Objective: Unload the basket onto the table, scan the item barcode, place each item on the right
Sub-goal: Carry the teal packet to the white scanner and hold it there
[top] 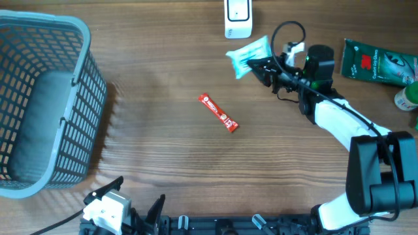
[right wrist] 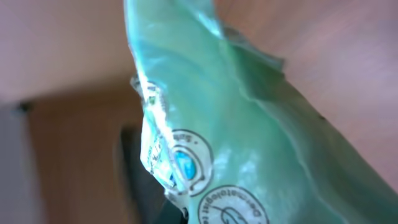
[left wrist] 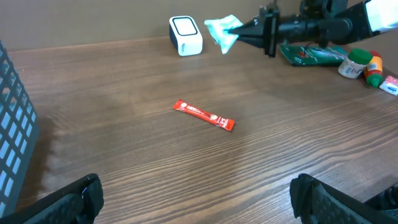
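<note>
Overhead: my right gripper [top: 263,67] grasps the teal packet [top: 248,53] just beside the white scanner [top: 238,16]; a red sachet [top: 218,113] lies well apart. Left wrist: my left gripper [left wrist: 199,202] stands released, its 2 fingers [left wrist: 78,199] spread wide. Right wrist: the teal packet [right wrist: 249,124] fills the frame, printed seals showing.

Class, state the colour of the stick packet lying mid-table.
The packet is red, white print; clearest in left wrist view.
</note>
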`<state>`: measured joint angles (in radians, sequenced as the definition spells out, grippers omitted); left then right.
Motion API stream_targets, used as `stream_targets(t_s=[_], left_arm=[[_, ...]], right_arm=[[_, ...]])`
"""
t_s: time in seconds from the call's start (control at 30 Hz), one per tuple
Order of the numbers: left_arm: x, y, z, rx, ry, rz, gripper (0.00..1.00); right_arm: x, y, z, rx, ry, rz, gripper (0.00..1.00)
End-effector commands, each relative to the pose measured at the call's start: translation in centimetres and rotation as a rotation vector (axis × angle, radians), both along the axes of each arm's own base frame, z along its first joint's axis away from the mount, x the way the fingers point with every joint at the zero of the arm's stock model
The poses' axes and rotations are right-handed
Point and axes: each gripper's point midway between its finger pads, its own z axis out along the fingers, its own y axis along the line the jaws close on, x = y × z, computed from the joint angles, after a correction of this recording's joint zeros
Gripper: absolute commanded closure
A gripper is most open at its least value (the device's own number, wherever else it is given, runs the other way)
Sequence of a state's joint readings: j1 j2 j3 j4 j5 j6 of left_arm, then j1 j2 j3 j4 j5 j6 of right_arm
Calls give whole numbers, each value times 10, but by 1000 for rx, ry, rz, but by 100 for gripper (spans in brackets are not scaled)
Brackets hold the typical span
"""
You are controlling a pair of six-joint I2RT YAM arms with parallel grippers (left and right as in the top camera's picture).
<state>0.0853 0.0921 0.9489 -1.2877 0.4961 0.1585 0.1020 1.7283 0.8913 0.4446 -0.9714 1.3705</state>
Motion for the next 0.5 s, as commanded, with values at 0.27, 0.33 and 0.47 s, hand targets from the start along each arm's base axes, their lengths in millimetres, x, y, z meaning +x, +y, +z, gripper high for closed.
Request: stream_targets(t_s=[0.27,0.33,0.47], left_arm=[[-2,-2,1,-11,-3,-7,0],[-2,-2,1,-11,-3,-7,0],[-2,-2,1,-11,-3,-7,0]], right_arm=[[-63,-4,28,379,809,268,96],[-78,-13,7,441,1137,190,96],[-85,-31,-19,474,1390,11,96]])
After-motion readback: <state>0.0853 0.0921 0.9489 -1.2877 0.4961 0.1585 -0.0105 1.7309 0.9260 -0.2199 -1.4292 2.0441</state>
